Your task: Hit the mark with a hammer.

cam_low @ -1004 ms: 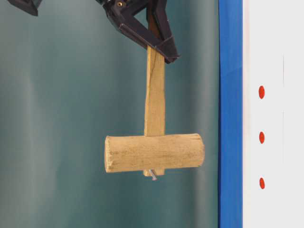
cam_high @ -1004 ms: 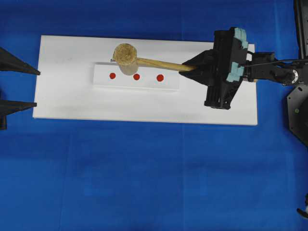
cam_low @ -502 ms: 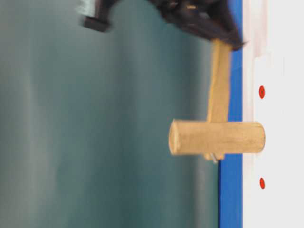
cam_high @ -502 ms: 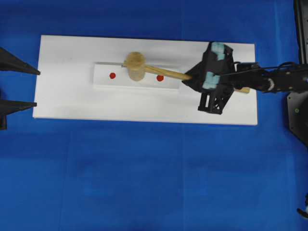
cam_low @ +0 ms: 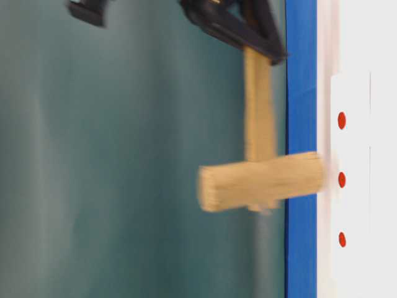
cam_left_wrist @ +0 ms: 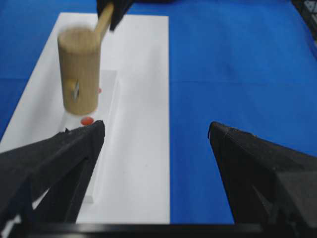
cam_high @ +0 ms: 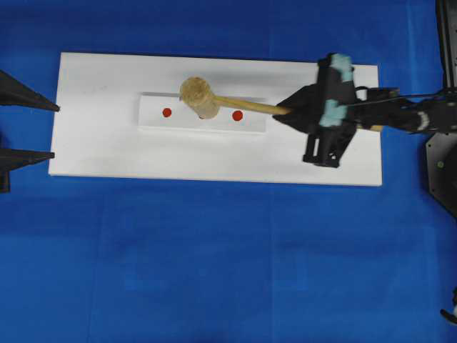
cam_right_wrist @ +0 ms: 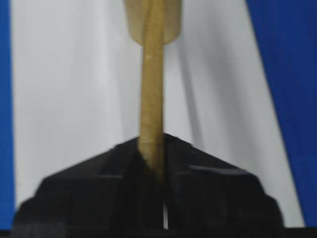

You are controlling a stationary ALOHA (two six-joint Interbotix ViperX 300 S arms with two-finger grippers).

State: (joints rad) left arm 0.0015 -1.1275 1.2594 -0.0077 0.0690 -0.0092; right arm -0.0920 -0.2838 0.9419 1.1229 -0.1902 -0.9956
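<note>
**Hammer over the middle dot**

The right gripper (cam_high: 291, 111) was clenched partway along the hammer's (cam_high: 214, 102) handle, a grip that left part of the long shaft free to act as a lever. The head hung over the raised strip (cam_high: 157, 122), covering the middle of its three red dots from above. In the table-level view the head's face stood just beside that dot (cam_low: 341, 180), blurred; whether it touched could not be told. Which dot was the mark was hard to judge: the right one (cam_high: 238, 115) looked slightly larger from above. The left gripper (cam_left_wrist: 156, 136) hung spread wide and empty at the white board's (cam_high: 93, 153) left end, well apart, probably to keep clear.
</note>
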